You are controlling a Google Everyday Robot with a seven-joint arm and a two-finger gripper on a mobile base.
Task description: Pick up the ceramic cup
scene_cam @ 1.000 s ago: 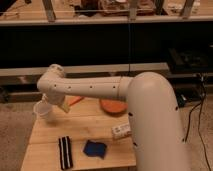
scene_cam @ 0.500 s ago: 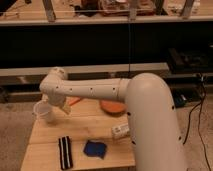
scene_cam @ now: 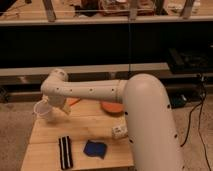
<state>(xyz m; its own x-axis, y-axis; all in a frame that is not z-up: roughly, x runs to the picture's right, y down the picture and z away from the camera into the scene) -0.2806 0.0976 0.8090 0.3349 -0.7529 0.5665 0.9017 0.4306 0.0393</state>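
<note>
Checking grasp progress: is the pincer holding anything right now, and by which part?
It is holding nothing. The pincer is above the table's left far corner, right beside the ceramic cup, but it is open and does not grip the cup.

The arm (scene_cam: 95,90) is glossy white: a fat rounded shell nearest the camera, narrowing to a smooth tube dotted with a row of small dark holes, then a rounded joint (scene_cam: 56,79). Below the joint, the claw (scene_cam: 55,104) looks white too.
</note>
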